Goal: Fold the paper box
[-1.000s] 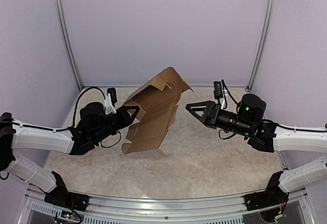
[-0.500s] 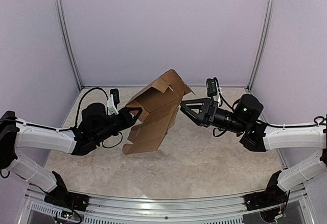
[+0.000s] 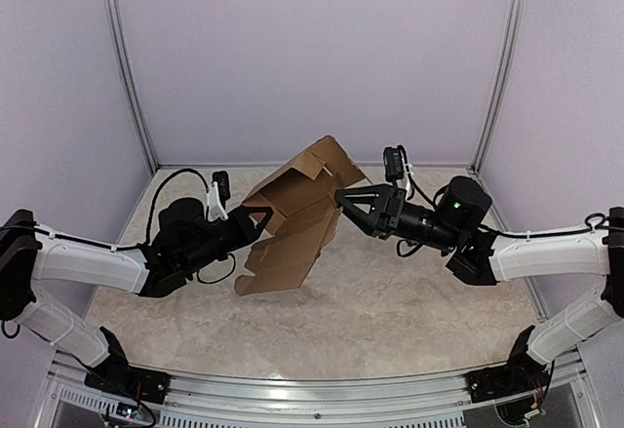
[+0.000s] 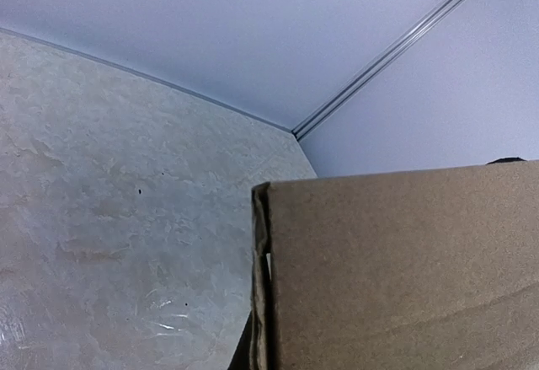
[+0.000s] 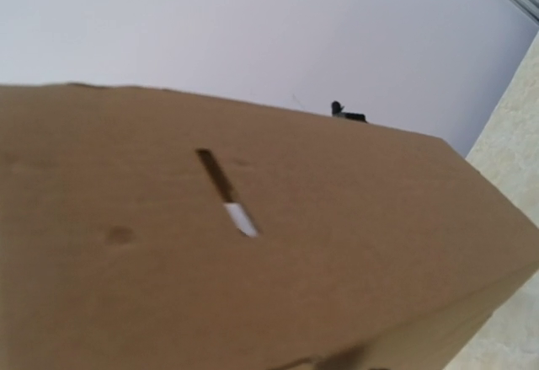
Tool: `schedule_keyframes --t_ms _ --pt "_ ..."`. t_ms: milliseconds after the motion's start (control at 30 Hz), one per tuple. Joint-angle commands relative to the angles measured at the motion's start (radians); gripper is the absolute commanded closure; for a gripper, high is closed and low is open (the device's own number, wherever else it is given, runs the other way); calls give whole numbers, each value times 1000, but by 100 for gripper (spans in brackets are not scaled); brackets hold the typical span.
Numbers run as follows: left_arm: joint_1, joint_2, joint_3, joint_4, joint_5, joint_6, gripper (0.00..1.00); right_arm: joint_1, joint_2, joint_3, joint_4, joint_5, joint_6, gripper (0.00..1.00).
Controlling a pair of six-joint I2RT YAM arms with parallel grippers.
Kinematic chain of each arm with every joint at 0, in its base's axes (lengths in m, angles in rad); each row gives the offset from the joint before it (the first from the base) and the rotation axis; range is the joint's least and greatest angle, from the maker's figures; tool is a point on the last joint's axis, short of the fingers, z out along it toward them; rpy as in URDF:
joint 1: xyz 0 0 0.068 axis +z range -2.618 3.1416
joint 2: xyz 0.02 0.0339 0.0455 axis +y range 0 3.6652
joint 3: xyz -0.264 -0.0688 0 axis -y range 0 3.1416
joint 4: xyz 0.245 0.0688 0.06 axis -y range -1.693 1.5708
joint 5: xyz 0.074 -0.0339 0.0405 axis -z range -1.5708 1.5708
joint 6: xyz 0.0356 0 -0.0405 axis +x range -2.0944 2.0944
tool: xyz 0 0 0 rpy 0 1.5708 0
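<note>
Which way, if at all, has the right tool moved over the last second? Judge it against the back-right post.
Yes. The right tool has moved left, away from the back-right post, up to the paper box's right edge.

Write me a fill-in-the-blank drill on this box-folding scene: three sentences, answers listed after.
1. The paper box is made of plain ___ cardboard.
2. In the top view, the box sits ___ the left end effector and the right end effector.
3. A narrow slot cut through one panel shows in the ___ wrist view.

Missing words: brown; between; right.
</note>
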Motion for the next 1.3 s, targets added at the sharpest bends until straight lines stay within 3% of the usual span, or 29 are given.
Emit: schedule_keyframes --t_ms 0,200,467,667,700,833,1267 --pt "-11 3 0 12 2 27 100 12 36 30 38 -13 14 55" --pt "-37 -12 18 -50 -38 77 100 17 58 31 34 -16 13 62" --pt "-84 -51 59 -159 -132 182 100 22 56 18 0 -9 -7 81" --pt "-104 -65 75 -191 -161 227 100 24 44 9 -12 -8 -20 84" --pt "-107 -65 76 -195 -166 231 100 25 40 7 -14 -6 -23 82" --pt "-110 -74 73 -207 -185 244 100 24 1 -1 -68 10 -64 58" --pt "-79 -142 37 -242 -220 273 100 24 -306 -62 -576 160 -385 49"
